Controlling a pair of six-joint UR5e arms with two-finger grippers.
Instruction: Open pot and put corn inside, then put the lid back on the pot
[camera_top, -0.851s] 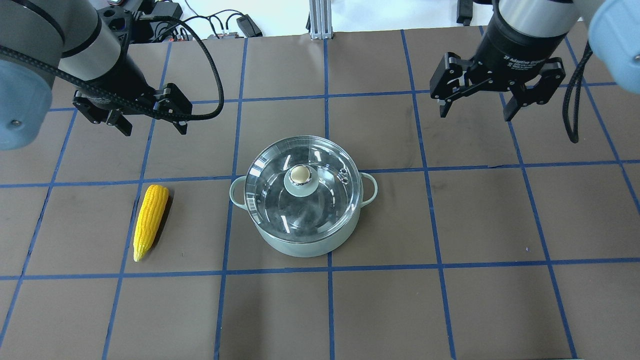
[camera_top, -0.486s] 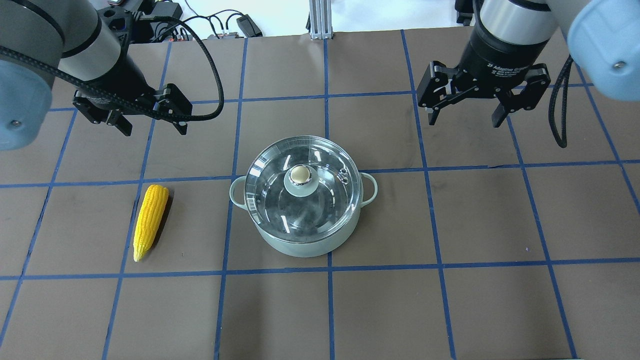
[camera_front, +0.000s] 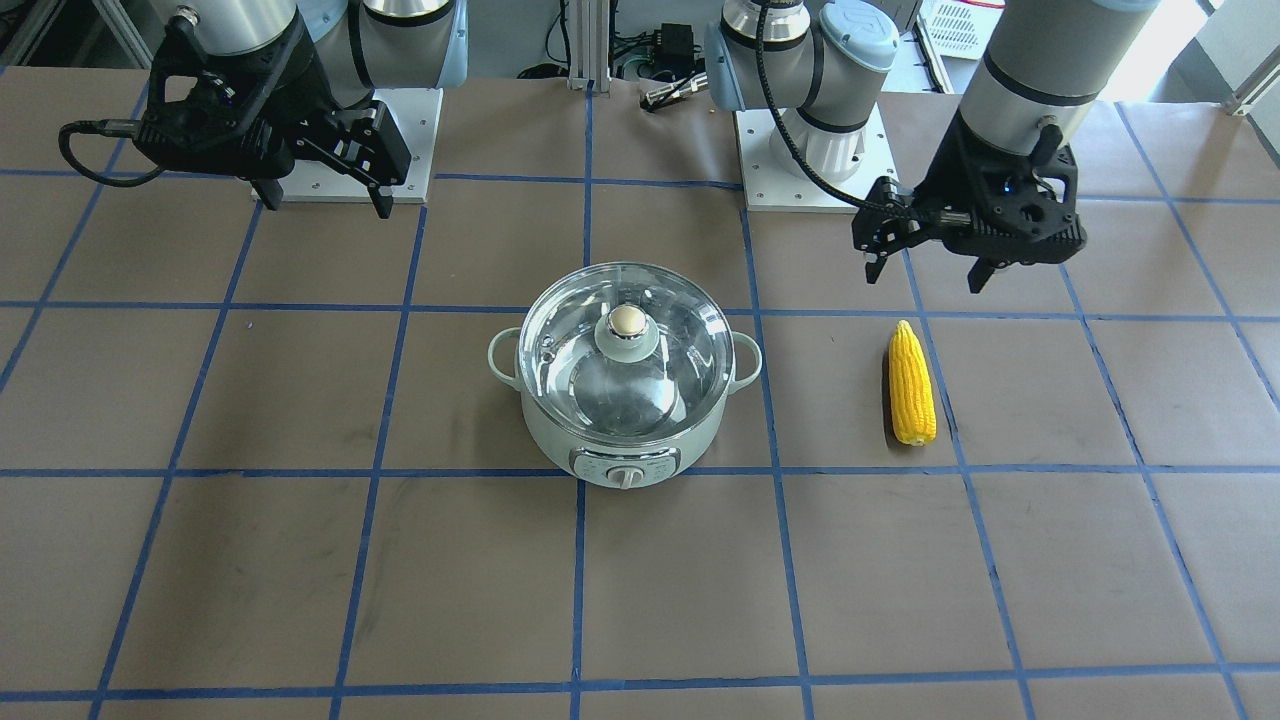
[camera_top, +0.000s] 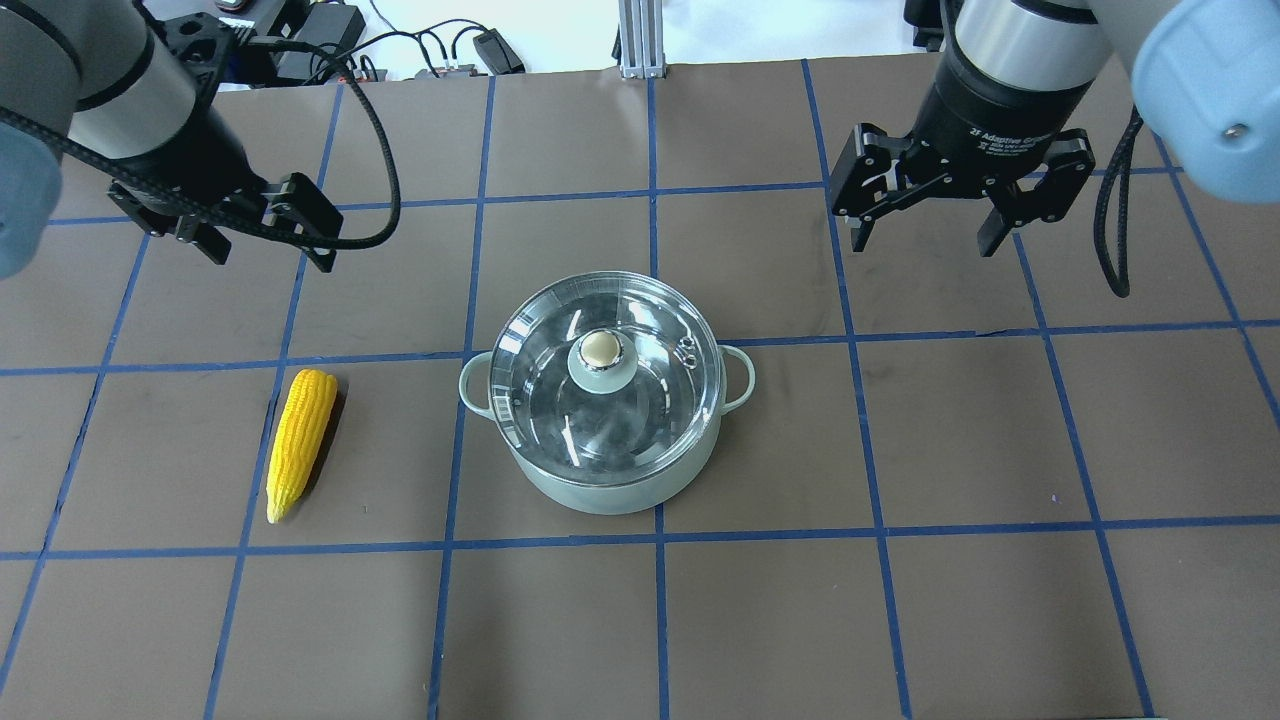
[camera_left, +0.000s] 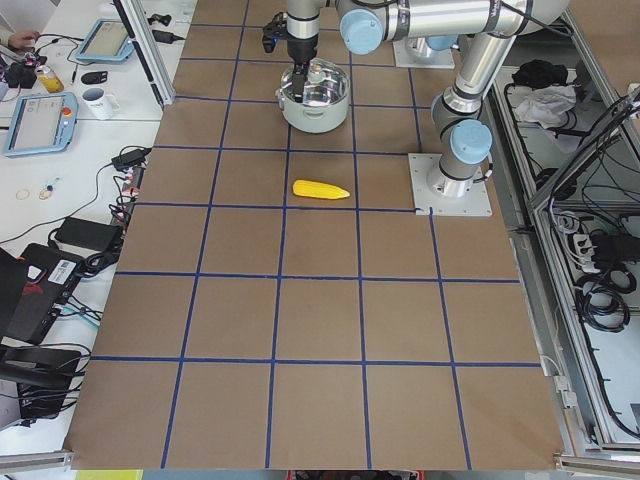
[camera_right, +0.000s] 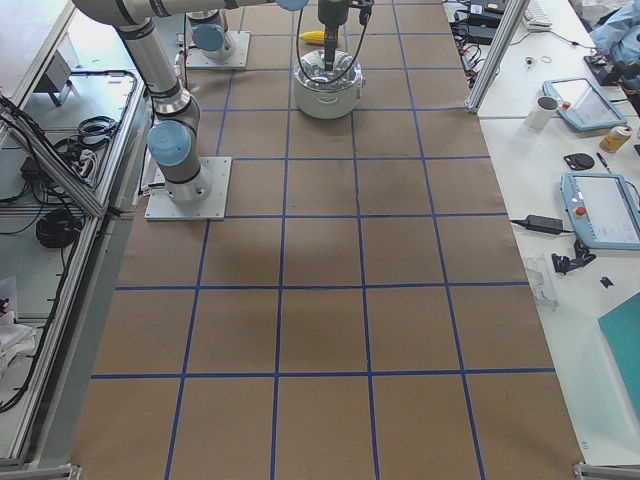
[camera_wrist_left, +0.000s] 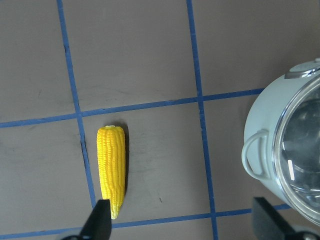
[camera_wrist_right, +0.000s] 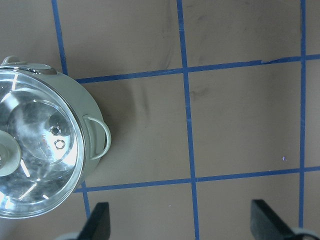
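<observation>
Since the earlier overhead frames the left gripper (camera_top: 272, 258) has shifted outward, away from the pot (camera_top: 600, 497) and toward the corn's side of the table (camera_top: 800, 600), while the right gripper (camera_top: 920, 246) has edged slightly toward the pot. Both grippers hang clear above the table with jaws spread wide, holding nothing. The corn (camera_top: 298, 440) lies flat on the table, well apart from the pot, on the left arm's side, so the left arm is plainly the nearer one. Its long axis runs from the robot's side toward the operators' side, tapered tip toward the robot's base. The left jaws are spread across that axis, which suits a grip around the girth. In the left wrist view the corn shows beside one finger (camera_wrist_left: 101, 220) rather than midway between the two, on the side away from the pot. Judgement: the gripper needs a further sideways correction before it descends. It hangs well above the corn. The lid (camera_top: 655, 405) is seated on the pot, its knob (camera_top: 600, 358) untouched. The knob lies toward the left arm's side from the right gripper and only at the edge of the right wrist view. Judgement: the lid must come off before the corn can go in.
</observation>
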